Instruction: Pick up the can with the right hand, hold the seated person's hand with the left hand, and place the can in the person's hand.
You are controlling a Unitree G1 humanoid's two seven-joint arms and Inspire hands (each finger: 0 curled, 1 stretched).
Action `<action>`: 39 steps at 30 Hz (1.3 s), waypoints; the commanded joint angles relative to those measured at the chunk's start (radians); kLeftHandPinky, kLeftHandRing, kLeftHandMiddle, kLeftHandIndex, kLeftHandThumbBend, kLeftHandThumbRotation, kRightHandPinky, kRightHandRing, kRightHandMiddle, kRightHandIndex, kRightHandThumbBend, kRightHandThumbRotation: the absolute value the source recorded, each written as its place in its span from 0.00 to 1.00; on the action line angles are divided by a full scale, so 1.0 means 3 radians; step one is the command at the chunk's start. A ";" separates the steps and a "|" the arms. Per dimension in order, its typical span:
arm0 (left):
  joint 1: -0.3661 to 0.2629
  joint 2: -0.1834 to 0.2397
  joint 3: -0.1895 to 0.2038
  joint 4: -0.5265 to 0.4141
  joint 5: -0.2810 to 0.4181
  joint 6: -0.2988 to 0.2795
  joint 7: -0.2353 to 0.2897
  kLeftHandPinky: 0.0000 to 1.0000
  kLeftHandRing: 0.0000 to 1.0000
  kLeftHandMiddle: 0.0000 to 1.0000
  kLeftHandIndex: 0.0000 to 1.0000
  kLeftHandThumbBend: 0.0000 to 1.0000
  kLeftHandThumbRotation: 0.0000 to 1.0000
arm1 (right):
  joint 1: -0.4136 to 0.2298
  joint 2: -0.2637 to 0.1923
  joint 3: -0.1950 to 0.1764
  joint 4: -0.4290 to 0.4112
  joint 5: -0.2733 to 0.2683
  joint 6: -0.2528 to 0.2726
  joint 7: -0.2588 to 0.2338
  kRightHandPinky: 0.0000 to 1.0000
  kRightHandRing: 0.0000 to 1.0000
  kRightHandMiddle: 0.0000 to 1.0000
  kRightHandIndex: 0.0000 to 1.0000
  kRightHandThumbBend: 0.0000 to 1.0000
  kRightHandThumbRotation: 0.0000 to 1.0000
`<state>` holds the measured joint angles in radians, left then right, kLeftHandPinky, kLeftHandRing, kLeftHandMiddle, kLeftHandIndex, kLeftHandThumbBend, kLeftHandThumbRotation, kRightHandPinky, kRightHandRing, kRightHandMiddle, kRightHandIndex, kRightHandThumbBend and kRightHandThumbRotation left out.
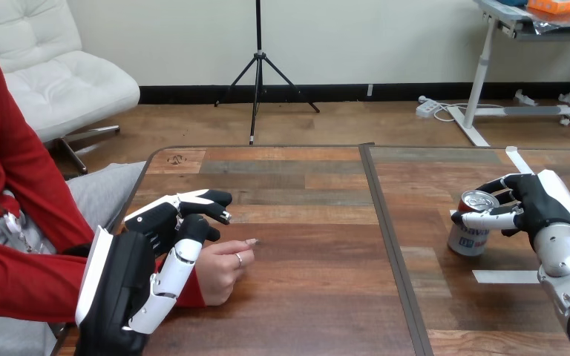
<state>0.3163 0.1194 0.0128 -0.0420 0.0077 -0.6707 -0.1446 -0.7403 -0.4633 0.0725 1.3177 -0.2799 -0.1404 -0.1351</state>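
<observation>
upright can (467, 241) on the tabletop (304, 297), right robot hand (538, 202) curled round it; person's hand (223, 267) lies well left, partly under the left robot hand (122, 282), which is half open and holds nothing.

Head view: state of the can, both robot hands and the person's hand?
can: upright on the table, in the right hand's grasp.
right hand: fingers and thumb curled round the can.
person's hand: resting on the table, loosely curled, holding nothing.
left hand: right against the person's hand; half open, holding nothing.
</observation>
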 commanded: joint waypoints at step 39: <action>-0.0100 0.0033 0.0065 -0.0149 0.0023 -0.0034 0.0041 0.55 0.70 0.69 0.51 0.48 0.82 | -0.0104 0.0094 -0.0003 -0.0033 -0.0023 -0.0135 -0.0177 0.41 0.46 0.49 0.48 0.76 0.00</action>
<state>0.3186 0.1207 0.0190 -0.0455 0.0084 -0.6707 -0.1414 -0.7396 -0.4362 0.0700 1.3178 -0.2803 -0.1499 -0.1767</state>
